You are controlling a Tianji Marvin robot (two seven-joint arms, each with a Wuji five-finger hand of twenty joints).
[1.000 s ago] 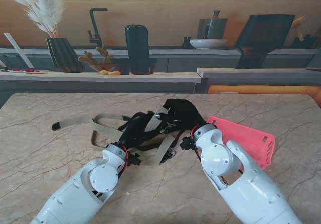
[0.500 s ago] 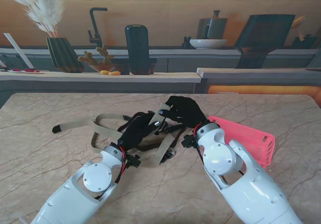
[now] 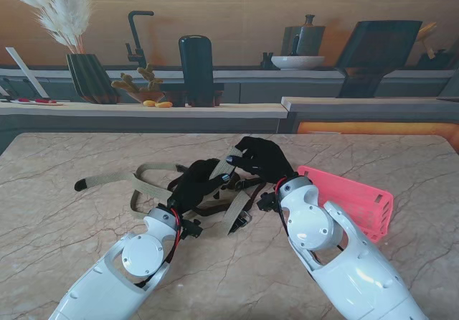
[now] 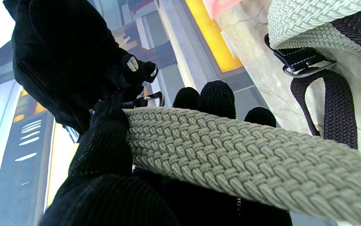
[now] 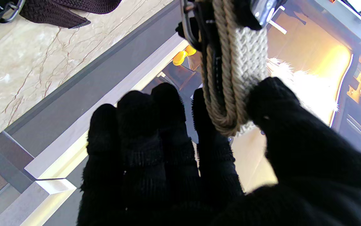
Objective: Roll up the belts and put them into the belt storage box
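**Soft braid, held at the fold**

Your tan belt [image 3: 161, 184] is a woven, limp strap: I judge it light and floppy, with a rough braid that should not slip in gloved fingers, but it will sag and unroll wherever it is left free. The only stiff part is the metal buckle end, up by your right hand [image 3: 259, 159].

That right hand pinches the doubled, folded end of the belt between thumb and fingers, as the right wrist view shows. Your left hand [image 3: 195, 184] has its fingers wrapped around the strap just beside it, so both hands grasp the same belt above the table [image 3: 64, 227].

From the fold, the belt's long axis trails away to the left across the table, ending in a dark tip [image 3: 80, 184] well apart from the hands. A dark belt [image 4: 337, 103] lies loose on the marble under them.

The pink box [image 3: 351, 199] sits to the right, near your right forearm, with no belt visible in it.

Keep hold at the fold; it looks like the core of the roll.
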